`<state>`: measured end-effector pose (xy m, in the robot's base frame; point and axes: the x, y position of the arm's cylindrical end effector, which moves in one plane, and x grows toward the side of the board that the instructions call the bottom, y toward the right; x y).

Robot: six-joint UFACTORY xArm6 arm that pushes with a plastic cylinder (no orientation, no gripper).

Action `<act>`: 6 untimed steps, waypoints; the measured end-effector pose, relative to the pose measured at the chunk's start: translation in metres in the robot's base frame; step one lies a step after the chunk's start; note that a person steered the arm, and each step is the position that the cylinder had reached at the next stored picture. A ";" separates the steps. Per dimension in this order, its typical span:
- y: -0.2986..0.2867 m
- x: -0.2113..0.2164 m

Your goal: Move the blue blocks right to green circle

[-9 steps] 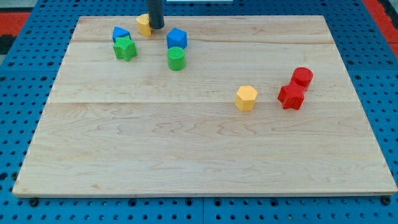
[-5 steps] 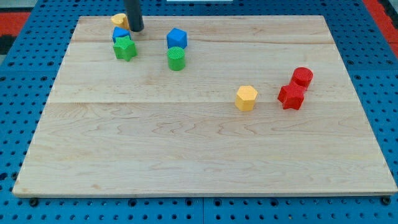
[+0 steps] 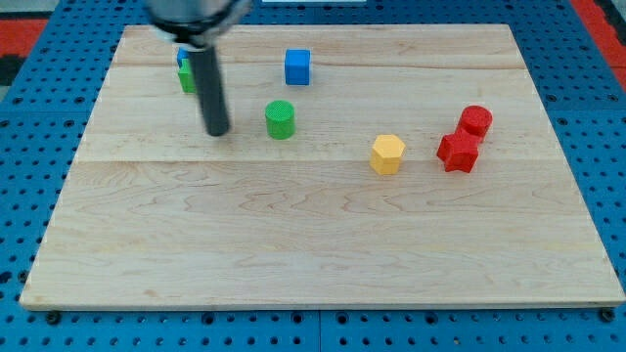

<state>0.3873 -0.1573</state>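
Observation:
My tip (image 3: 217, 132) rests on the board just left of the green circle (image 3: 280, 119), with a small gap between them. A blue cube (image 3: 297, 66) sits above and slightly right of the green circle. A second blue block (image 3: 182, 57) and a green star (image 3: 185, 79) are at the upper left, mostly hidden behind my rod. No yellow block shows at the upper left in this view.
A yellow hexagon (image 3: 387, 154) lies right of centre. A red star (image 3: 458, 152) and a red cylinder (image 3: 475, 120) touch each other at the right. The wooden board (image 3: 313, 264) sits on a blue pegboard.
My tip moved from the top left down to beside the green circle. The green circle now lies lower, and the blue cube lies a little further right.

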 end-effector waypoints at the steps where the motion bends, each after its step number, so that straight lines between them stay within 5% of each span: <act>1: -0.068 -0.036; 3: -0.034 -0.128; 4: 0.004 -0.127; 6: 0.167 -0.077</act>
<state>0.3101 0.0102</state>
